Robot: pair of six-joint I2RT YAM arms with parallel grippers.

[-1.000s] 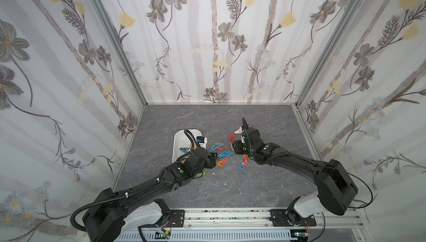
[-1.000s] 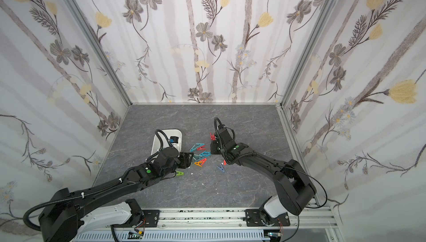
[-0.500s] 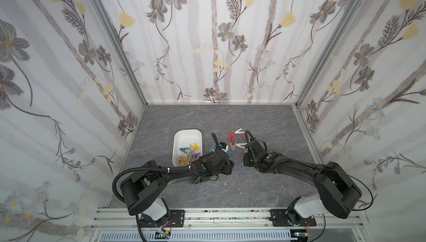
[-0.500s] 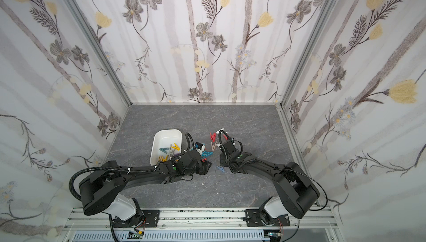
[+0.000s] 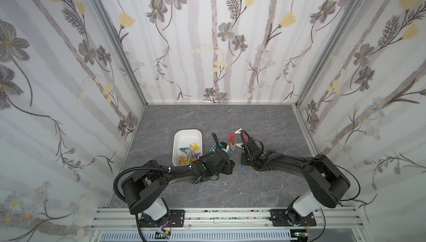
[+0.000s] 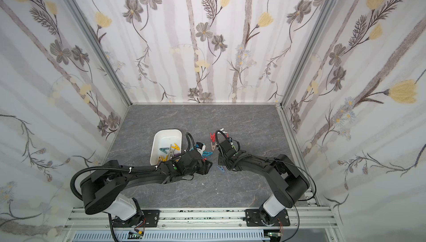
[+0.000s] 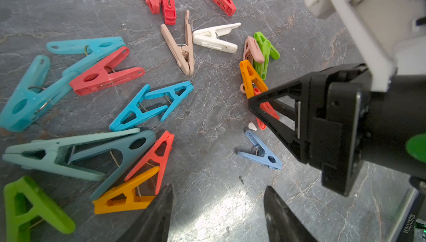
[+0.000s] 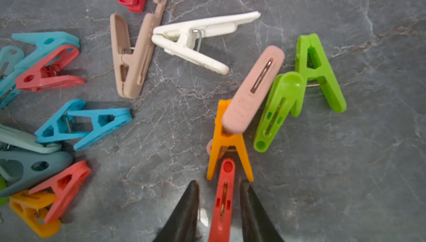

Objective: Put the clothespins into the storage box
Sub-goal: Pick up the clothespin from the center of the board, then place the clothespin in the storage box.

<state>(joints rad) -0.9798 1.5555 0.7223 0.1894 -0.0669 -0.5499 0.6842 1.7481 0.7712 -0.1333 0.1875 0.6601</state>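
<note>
From left: white rounded plastic storage box (image 5: pixel 186 136) on the grey marbled counter (image 5: pixel 207 118), holding several coloured plastic clothespins (image 5: pixel 190 152); left hand (image 7: pixel 219 186), half open, empty, over loose ones; right hand (image 8: pixel 219 181), narrowly open astride a red clothespin (image 8: pixel 223 197), slight gaps either side.

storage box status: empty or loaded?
Partly filled. The white plastic rectangular storage box holds a few coloured plastic clothespins at its near end; its far end is bare.
</note>
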